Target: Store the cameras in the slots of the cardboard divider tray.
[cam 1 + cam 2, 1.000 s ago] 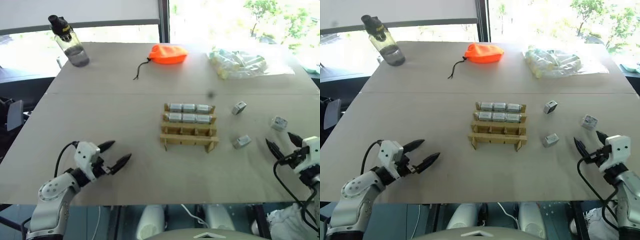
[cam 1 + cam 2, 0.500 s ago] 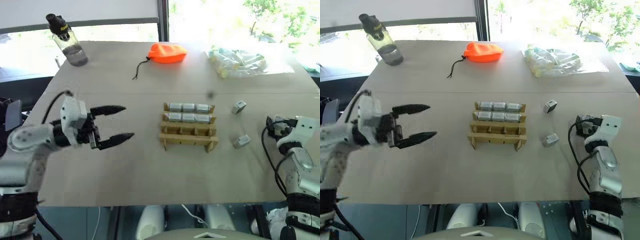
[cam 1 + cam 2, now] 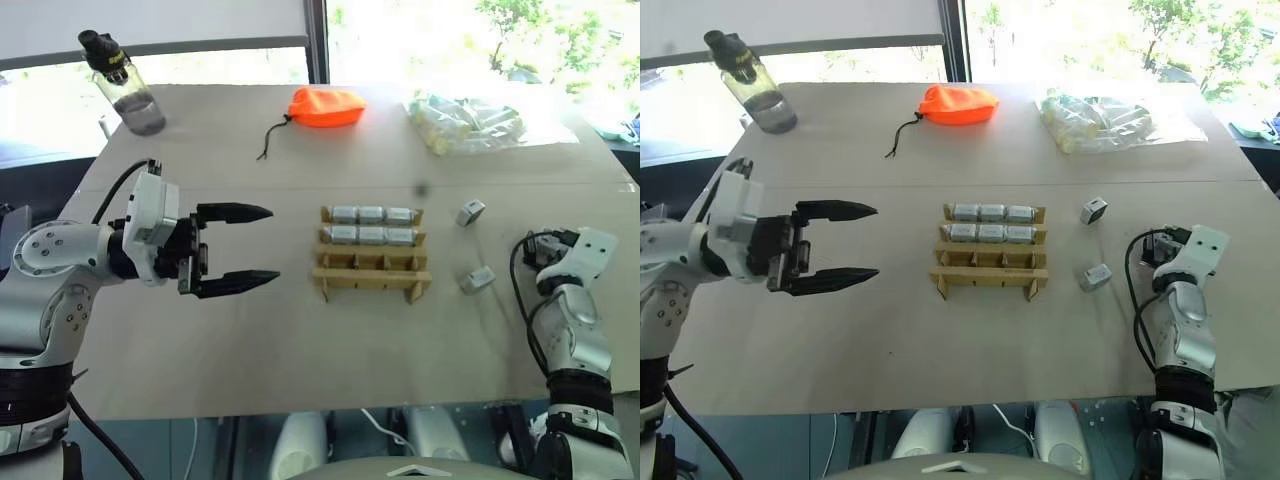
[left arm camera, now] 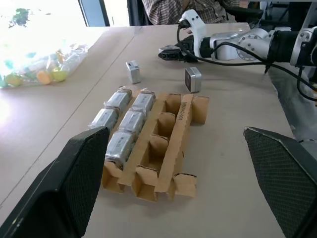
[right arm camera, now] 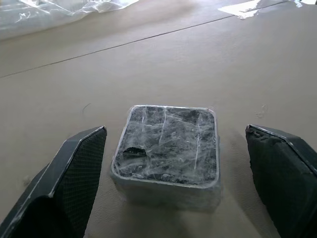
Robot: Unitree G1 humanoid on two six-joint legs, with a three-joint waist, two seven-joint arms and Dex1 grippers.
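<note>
Step in hand: the right gripper (image 5: 176,148) was lined up on a loose camera (image 5: 166,148) for a pick, judging from how squarely the block sat between its fingers (image 5: 59,193) in the right wrist view.
Right fingers: spread wide on either side of that camera, apart from it and holding nothing.
Left fingers: the left gripper (image 3: 255,246) hung above the bench (image 3: 250,350) beside the cardboard divider tray (image 3: 372,285), its fingers (image 3: 235,212) wide apart and empty.
Tray: it stood mid-bench; the two rows farthest from the robot each held three cameras (image 3: 371,214), and the two nearer rows looked empty.
Loose cameras: two more lay on the bench between the tray and the right arm, one (image 3: 470,211) level with the far rows and one (image 3: 477,279) level with the near rows; they were well apart from each other.
Doing it well: probably lower the fingers until they bracket the block's side walls, then close evenly so it does not twist.
Grip risk: the block looked wrapped in clear film, so it may slip; a grasp low on the walls seemed safer.
Placement: an empty near slot looked the likeliest target, with the block held upright and its long side along the row.
Clutter: the orange pouch (image 3: 326,105), the clear bag (image 3: 470,122) and the bottle (image 3: 125,85) sat at the far edge, well clear.
</note>
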